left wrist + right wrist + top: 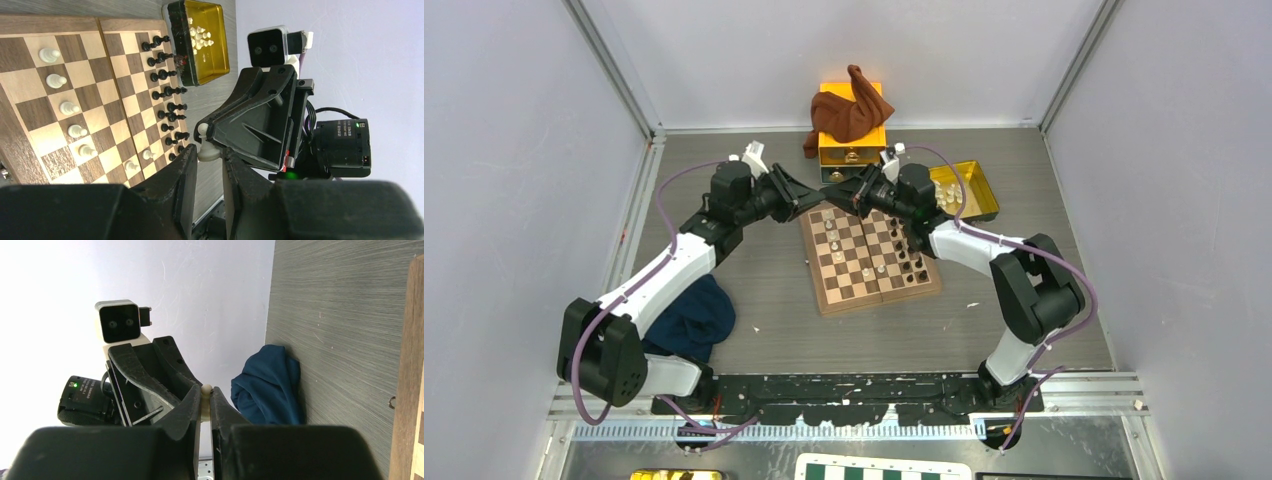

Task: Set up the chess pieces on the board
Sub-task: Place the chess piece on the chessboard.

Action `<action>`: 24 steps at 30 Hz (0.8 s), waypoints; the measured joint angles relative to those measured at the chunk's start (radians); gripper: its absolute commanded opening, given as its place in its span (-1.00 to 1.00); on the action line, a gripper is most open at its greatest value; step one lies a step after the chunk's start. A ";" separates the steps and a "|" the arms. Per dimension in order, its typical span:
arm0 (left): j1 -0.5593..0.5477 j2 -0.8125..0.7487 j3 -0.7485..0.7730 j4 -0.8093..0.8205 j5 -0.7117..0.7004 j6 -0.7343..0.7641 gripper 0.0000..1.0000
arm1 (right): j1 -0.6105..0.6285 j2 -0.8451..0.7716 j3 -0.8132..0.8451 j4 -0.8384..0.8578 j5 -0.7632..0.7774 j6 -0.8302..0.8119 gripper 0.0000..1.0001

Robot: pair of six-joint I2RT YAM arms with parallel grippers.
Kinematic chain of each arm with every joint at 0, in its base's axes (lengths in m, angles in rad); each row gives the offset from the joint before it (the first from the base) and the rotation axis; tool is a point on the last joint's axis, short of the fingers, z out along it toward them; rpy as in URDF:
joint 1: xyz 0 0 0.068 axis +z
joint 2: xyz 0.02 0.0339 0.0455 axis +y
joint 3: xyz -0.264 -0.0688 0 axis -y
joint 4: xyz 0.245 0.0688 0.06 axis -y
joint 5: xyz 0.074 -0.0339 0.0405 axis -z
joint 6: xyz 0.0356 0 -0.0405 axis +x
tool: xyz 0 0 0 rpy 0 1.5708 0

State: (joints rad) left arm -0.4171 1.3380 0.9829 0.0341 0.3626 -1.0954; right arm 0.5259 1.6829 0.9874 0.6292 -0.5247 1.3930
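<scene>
Above the far edge of the board (854, 298), my two grippers meet tip to tip around one white pawn (207, 150). My right gripper (204, 391) is shut on the pawn's head and neck (206, 389). The left gripper (210, 153) is closing its fingers around the pawn's wide base. A row of white pawns (65, 107) stands on the board's left half. Dark pieces (167, 90) fill two rows along its right side. More white pieces lie in the yellow tray (220, 45).
An orange box with a brown cloth (849, 115) draped over it stands just behind the grippers. The yellow tray (979, 185) is at the back right. A blue cloth (692, 315) lies left of the board. A green-and-white checkered board (879, 468) shows at the bottom edge.
</scene>
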 measured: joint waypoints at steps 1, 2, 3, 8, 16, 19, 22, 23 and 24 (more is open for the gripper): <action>0.001 0.000 -0.001 0.000 0.001 0.001 -0.55 | 0.000 0.002 0.002 0.001 0.001 0.003 -0.98; 0.002 0.000 -0.003 0.000 0.001 0.000 -0.58 | 0.000 0.005 0.002 0.004 0.000 0.004 -0.98; 0.003 0.000 -0.004 0.000 0.002 0.000 -0.61 | 0.000 0.006 0.002 0.005 0.000 0.005 -0.98; 0.007 0.000 -0.008 0.002 0.008 0.000 -0.70 | 0.002 0.008 0.002 0.006 0.000 0.011 -0.98; 0.017 -0.001 -0.025 0.020 0.020 0.003 -0.75 | 0.004 0.014 0.002 0.006 -0.003 0.019 -0.93; 0.022 -0.002 -0.025 0.016 0.026 0.013 -0.76 | 0.005 0.018 0.002 0.010 -0.006 0.020 -0.84; 0.027 -0.006 -0.025 0.010 0.035 0.034 -0.77 | 0.007 0.018 0.002 0.010 -0.011 0.020 -0.74; 0.028 -0.009 -0.025 0.006 0.039 0.040 -0.77 | 0.008 0.018 0.002 0.011 -0.013 0.020 -0.70; 0.029 -0.011 -0.025 0.003 0.041 0.047 -0.77 | 0.010 0.018 0.002 0.011 -0.014 0.020 -0.67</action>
State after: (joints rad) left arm -0.3878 1.3273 0.9581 0.0376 0.4034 -1.0485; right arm 0.5354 1.7008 0.9897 0.6403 -0.5388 1.4128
